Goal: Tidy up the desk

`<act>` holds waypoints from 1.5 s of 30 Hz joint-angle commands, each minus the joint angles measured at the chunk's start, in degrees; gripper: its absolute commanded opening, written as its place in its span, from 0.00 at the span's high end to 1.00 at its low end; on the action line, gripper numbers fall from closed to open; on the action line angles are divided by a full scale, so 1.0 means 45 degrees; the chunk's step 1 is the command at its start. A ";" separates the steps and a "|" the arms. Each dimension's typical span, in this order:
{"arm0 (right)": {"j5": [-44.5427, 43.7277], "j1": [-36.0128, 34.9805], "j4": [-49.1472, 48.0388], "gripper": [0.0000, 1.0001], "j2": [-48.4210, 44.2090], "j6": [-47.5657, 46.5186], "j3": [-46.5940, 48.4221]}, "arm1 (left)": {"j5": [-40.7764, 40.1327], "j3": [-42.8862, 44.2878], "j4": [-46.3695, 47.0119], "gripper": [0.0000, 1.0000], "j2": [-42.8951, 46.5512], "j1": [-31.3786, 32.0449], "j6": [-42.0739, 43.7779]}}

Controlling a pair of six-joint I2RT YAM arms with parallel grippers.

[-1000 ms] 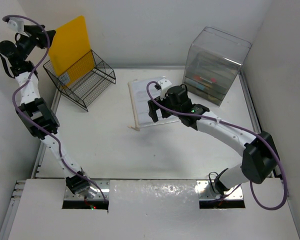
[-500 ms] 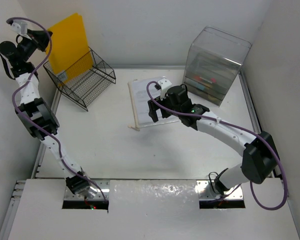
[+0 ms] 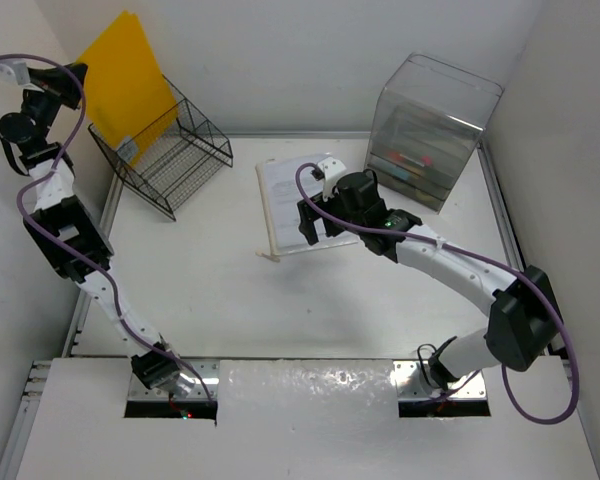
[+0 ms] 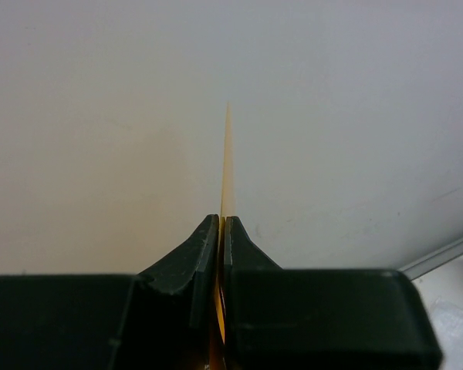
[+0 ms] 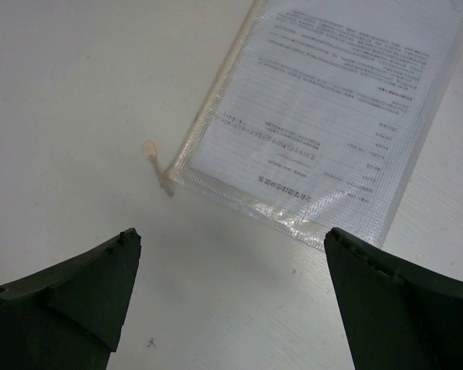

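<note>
The desk (image 3: pixel 230 290) runs from our arm bases to the back wall. At mid-desk our right gripper (image 5: pixel 231 240) hovers, spread wide, over a sleeved sheet (image 5: pixel 332 123). At the far left corner our left gripper (image 4: pixel 221 228) pinches a yellow folder (image 3: pixel 130 70) leaning in the rack (image 3: pixel 170 165). A clear box (image 3: pixel 435 130) sits at the far right corner.

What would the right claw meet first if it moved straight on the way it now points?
Probably the bare white desk just short of the clear document sleeve; the open right claw points down there, though depth is unclear.
</note>
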State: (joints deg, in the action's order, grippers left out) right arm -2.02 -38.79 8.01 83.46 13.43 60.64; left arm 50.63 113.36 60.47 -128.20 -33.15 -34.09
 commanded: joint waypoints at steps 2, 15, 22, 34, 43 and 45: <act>-0.0253 -0.0072 -0.0296 0.01 -0.0559 -0.0153 -0.0019 | -0.0393 0.0552 0.0866 1.00 -0.0027 -0.0115 -0.0418; -0.0273 -0.0072 -0.0374 0.01 -0.0500 -0.0133 -0.0097 | 0.1443 0.1996 -0.2355 1.00 -0.1257 -0.0017 0.1263; -0.0234 -0.0072 -0.0432 0.01 -0.0442 -0.0075 -0.0117 | 0.1854 0.1333 -0.4334 1.00 -0.0886 0.0178 0.3178; -0.0777 -0.0072 -0.0044 0.01 0.1175 0.0510 0.1148 | 0.1682 0.0942 -0.4997 0.02 0.0575 0.0120 0.3063; -0.2150 -0.0521 0.1848 0.01 0.6272 0.0297 0.6005 | -0.2635 0.0962 -1.0500 0.00 0.3328 -0.0134 0.5597; -0.2051 -0.0677 0.2572 0.01 0.7951 0.0335 0.7202 | -0.3104 0.0475 -1.0877 0.00 0.3896 -0.0134 0.5991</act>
State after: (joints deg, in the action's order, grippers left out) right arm -10.09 -40.58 14.35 113.40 14.98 86.65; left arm 43.83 116.40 17.61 -117.62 -33.28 -12.25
